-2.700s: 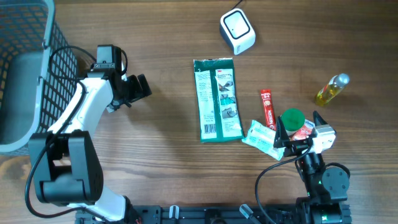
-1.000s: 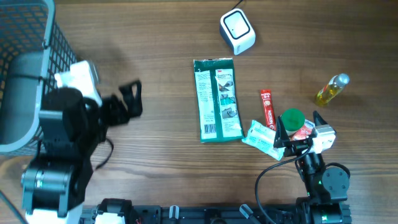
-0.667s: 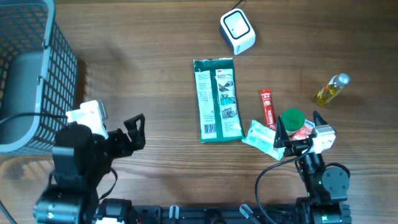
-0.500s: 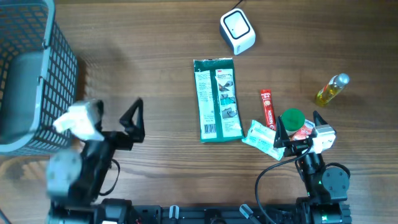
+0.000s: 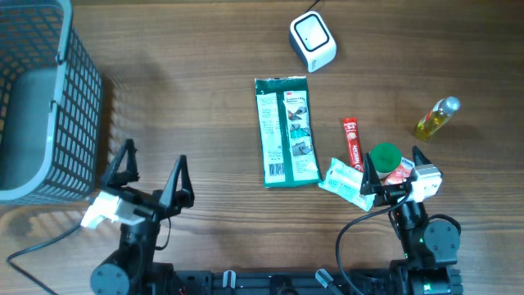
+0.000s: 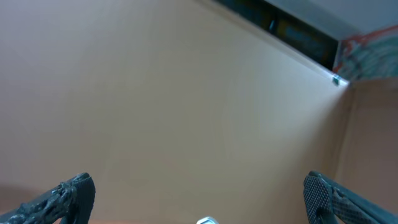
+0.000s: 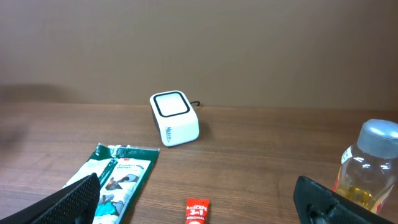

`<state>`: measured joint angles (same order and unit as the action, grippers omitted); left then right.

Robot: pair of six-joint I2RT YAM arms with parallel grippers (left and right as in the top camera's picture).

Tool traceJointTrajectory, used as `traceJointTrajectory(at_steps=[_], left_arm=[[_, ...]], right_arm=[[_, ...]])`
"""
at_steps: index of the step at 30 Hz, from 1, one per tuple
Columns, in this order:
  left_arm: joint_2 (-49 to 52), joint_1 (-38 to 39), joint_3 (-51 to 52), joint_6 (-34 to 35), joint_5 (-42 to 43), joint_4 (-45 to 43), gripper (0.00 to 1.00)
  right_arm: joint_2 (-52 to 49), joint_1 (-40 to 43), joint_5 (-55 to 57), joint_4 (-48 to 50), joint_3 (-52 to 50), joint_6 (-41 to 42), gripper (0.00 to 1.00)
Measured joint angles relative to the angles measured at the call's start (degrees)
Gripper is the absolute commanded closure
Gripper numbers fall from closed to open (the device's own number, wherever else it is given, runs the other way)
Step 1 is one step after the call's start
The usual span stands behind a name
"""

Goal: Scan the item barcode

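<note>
Grey basket occupies the bench's far-left corner. Green packet lies mid-bench, its long axis running from far edge to near edge. Scanner stands just beyond it by the far edge. Right hand, near-right, fingers apart and holding nothing, is judged nearer the packet. Left hand, near-left, likewise apart.

left tool, right tool spread, seemingly empty

Wooden desk is carrying a grey wire basket at its left edge. White scanner is sitting at the far side. Green packet is lying flat mid-desk, red sachet and white pouch lying just right of it. Small bottle is standing further right.
</note>
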<state>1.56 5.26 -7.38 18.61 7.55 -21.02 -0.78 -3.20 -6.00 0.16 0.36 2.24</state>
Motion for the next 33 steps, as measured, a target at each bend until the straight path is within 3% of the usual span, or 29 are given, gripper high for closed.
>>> traceJointTrajectory(at_steps=[8, 15, 23, 33], left_arm=[[-0.4, -1.6, 6.4, 0.0, 0.0, 5.6, 0.00], [-0.8, -1.6, 7.0, -0.3, -0.5, 24.2, 0.00], [-0.8, -1.6, 7.0, -8.9, -0.9, 24.4, 0.00], [-0.8, -1.6, 7.0, -10.4, -0.9, 24.4, 0.00]], right_arm=[[0.0, 0.0, 0.0, 0.0, 0.0, 0.0, 0.00], [0.0, 0.0, 0.0, 0.0, 0.0, 0.0, 0.00], [0.0, 0.0, 0.0, 0.0, 0.0, 0.0, 0.00], [0.0, 0.0, 0.0, 0.0, 0.0, 0.0, 0.00]])
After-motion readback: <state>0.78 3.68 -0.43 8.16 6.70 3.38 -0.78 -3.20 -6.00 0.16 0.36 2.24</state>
